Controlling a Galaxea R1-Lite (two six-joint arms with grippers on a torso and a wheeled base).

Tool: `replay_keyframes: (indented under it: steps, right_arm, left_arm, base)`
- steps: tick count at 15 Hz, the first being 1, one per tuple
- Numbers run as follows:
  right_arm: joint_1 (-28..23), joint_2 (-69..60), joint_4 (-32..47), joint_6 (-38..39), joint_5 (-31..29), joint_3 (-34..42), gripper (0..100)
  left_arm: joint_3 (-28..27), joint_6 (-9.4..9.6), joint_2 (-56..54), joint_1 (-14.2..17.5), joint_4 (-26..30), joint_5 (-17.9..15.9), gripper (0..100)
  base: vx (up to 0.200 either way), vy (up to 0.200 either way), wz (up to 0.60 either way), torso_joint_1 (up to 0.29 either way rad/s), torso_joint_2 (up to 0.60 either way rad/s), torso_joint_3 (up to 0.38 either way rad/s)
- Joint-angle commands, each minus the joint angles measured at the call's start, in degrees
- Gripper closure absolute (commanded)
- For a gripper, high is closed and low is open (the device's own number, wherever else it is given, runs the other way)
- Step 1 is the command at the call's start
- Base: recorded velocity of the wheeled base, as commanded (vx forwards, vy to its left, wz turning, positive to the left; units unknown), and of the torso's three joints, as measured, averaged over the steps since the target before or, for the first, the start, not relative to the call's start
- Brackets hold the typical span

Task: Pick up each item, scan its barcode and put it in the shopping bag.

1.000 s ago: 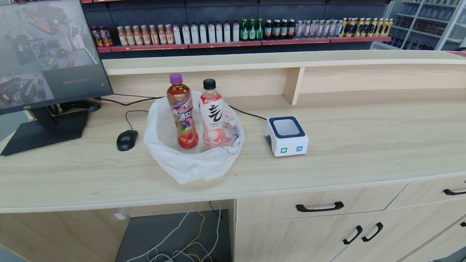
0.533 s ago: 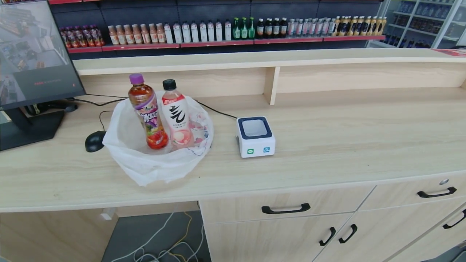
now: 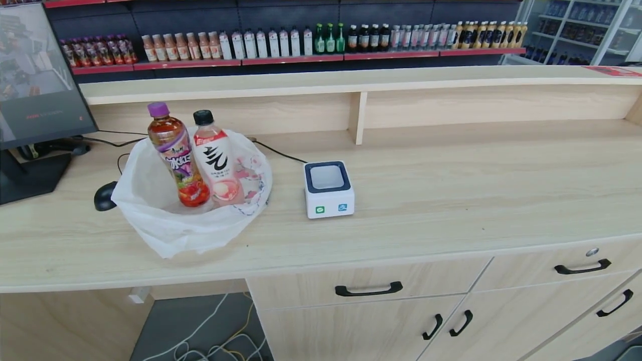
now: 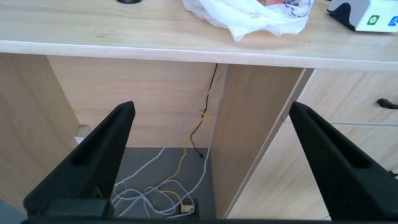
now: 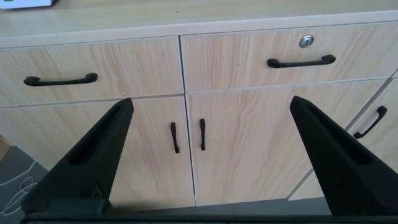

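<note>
A white plastic shopping bag (image 3: pixel 165 225) sits on the wooden counter (image 3: pixel 451 200), its mouth folded open. Inside it stand two bottles: a red tea bottle with a purple cap (image 3: pixel 174 153) and a pink drink bottle with a black cap (image 3: pixel 216 155). Right of the bag is the white barcode scanner (image 3: pixel 328 188) with a dark-rimmed window on top. My left gripper (image 4: pixel 211 155) hangs open in front of the counter, facing the knee space with loose cables; the bag (image 4: pixel 249 18) shows above it. My right gripper (image 5: pixel 208 155) is open in front of the cabinet doors.
A black mouse (image 3: pixel 104 196) lies left of the bag, by a monitor (image 3: pixel 35 75) on its stand. A cable runs behind the bag to the scanner. Drawers with black handles (image 3: pixel 368 290) are under the counter. Stocked drink shelves (image 3: pixel 301 42) line the back wall.
The head view has swung to the right, so bag, bottles and scanner appear further left in the picture. The things themselves have not moved.
</note>
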Motion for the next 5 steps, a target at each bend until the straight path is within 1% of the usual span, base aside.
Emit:
replay_keyframes:
  steps: [1,5]
  right_arm:
    - [-0.02,0.07,-0.02,-0.08,0.01,0.01,0]
    - [-0.02,0.16,-0.02,-0.17,0.01,0.01,0]
  left_arm:
    - [0.00,0.07,0.00,-0.01,0.00,0.03,0]
    - [0.00,-0.02,0.00,-0.01,0.00,0.03,0]
  base:
    - [0.000,0.000,0.00,0.000,0.00,0.000]
    - [0.000,0.000,0.00,0.000,0.00,0.000]
